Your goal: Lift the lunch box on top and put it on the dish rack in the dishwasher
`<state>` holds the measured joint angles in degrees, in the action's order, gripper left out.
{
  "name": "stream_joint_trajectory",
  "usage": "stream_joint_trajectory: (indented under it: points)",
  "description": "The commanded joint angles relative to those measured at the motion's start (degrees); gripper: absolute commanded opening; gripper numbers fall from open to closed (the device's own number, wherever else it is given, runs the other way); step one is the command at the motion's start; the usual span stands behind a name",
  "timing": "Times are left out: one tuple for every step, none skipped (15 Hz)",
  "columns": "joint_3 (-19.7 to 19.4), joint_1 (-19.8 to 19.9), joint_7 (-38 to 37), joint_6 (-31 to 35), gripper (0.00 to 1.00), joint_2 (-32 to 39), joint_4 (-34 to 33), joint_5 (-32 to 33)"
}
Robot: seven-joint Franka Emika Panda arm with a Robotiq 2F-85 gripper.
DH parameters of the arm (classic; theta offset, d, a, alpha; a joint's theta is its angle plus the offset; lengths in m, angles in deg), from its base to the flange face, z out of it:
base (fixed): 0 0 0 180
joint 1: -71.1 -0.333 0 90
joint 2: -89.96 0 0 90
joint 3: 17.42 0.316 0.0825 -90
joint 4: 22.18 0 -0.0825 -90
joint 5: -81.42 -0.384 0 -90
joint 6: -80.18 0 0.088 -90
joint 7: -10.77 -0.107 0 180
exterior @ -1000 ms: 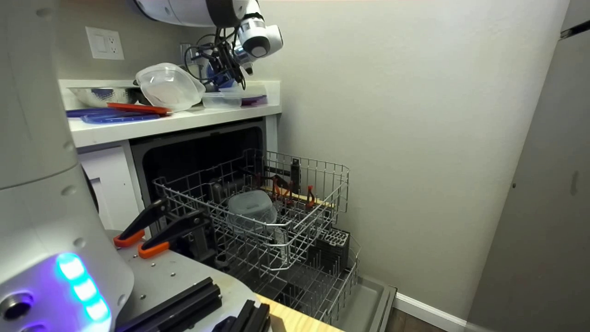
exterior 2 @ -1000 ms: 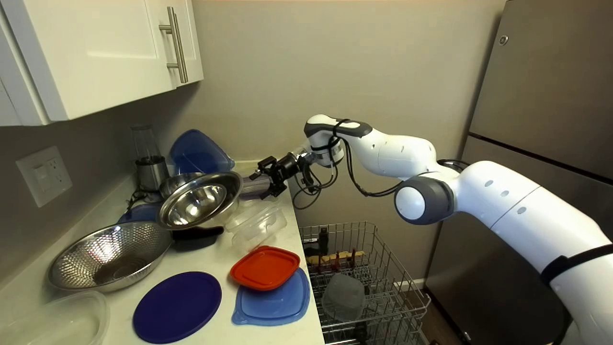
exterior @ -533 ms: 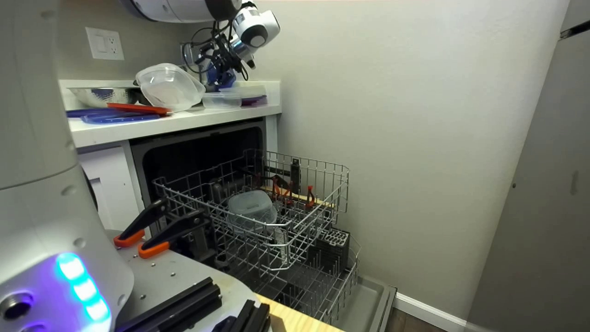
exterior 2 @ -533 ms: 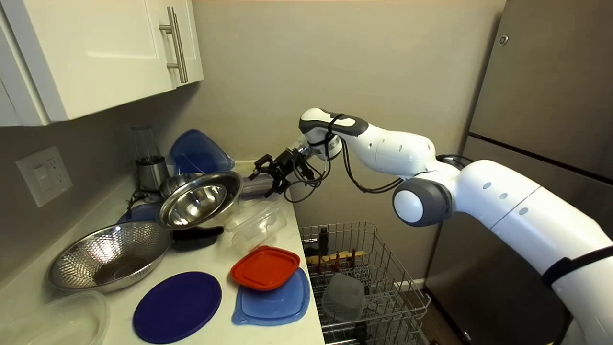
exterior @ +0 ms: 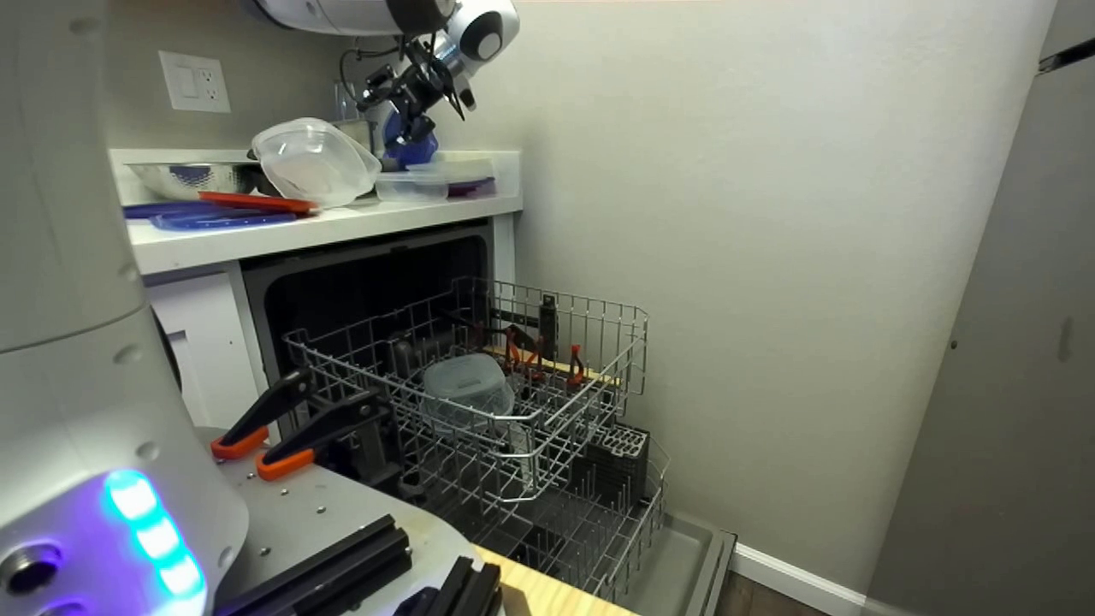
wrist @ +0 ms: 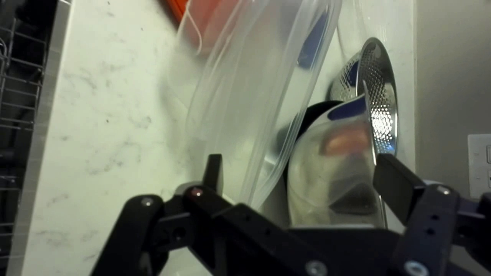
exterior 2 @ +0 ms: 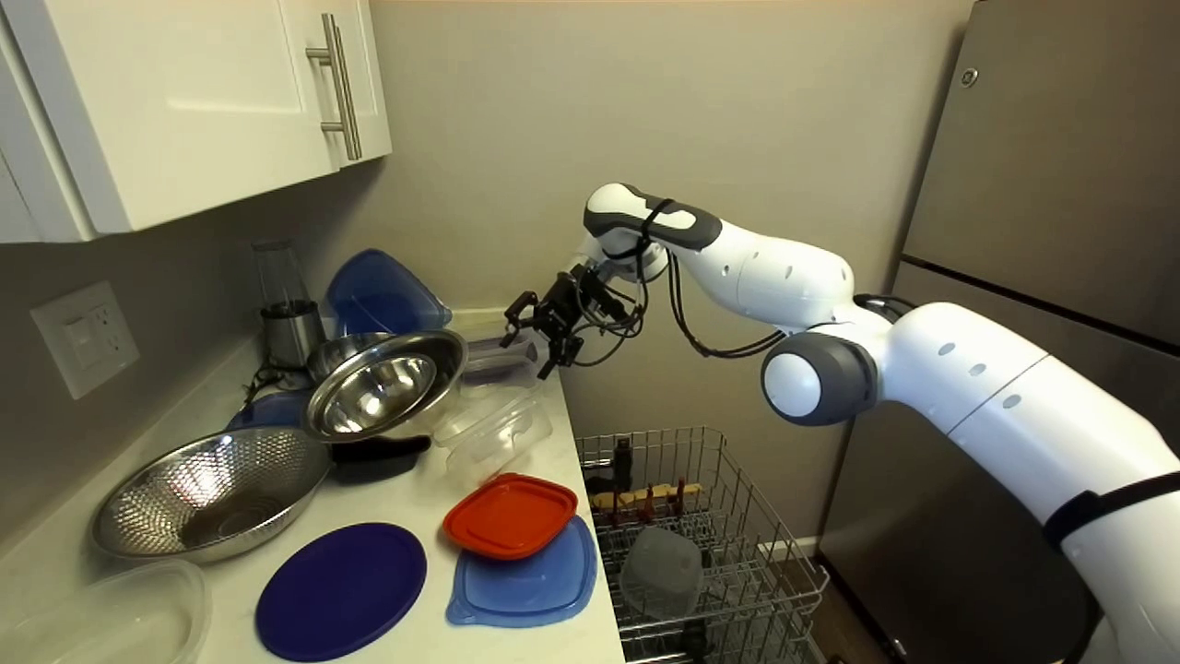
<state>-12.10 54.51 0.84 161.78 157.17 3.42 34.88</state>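
The gripper [wrist: 303, 176], at the end of the white robot arm [exterior 2: 774, 277], hung over the counter [exterior 2: 406, 498] with its two fingers [wrist: 397, 188] spread wide apart. The lunch box [exterior: 316, 162], a clear plastic tub, sat tilted on the counter, lower than the fingers and apart from them in both exterior views; what lay directly beneath it could not be made out. In the wrist view, its near end showed between the fingertips. Metal bowls [exterior 2: 383, 397] leaned beside it, and a colander [exterior 2: 286, 461] stood near them. A red lid [exterior 2: 510, 516] rested partly over a light-blue lid [exterior 2: 535, 586] near the counter's edge; a round dark-blue lid [exterior 2: 341, 590] lay just beside. Below the counter, the dish rack [exterior: 516, 417] projected from the dishwasher [exterior: 376, 278]. Inside it sat a second, cloudy tub [exterior: 464, 376], and near that tub lay a yellow strip [exterior 2: 608, 500] with small red parts [exterior: 575, 365] along it. The rack's wire grid walls rose around both.
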Motion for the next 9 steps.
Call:
stream_joint_trajectory:
  points:
    - [4.6,1.5,-4.6,-6.1,1.00,1.0,-2.4,4.9]
    - [5.6,1.7,-5.0,-7.1,1.00,1.4,-2.7,5.6]
    - [6.5,1.8,-5.2,-7.8,1.00,2.0,-2.8,5.9]
    - [7.3,1.9,-5.3,-8.3,1.00,2.5,-3.0,6.3]
    - [8.1,1.9,-5.2,-8.3,1.00,3.2,-3.1,6.3]
    - [8.8,1.9,-5.1,-8.2,1.00,3.8,-3.2,6.2]
    - [9.5,1.9,-4.7,-8.2,1.00,4.5,-3.3,6.0]
    - [10.1,1.9,-4.7,-8.2,1.00,5.0,-3.4,5.9]
    - [10.5,1.8,-4.7,-8.2,1.00,5.4,-3.5,5.9]
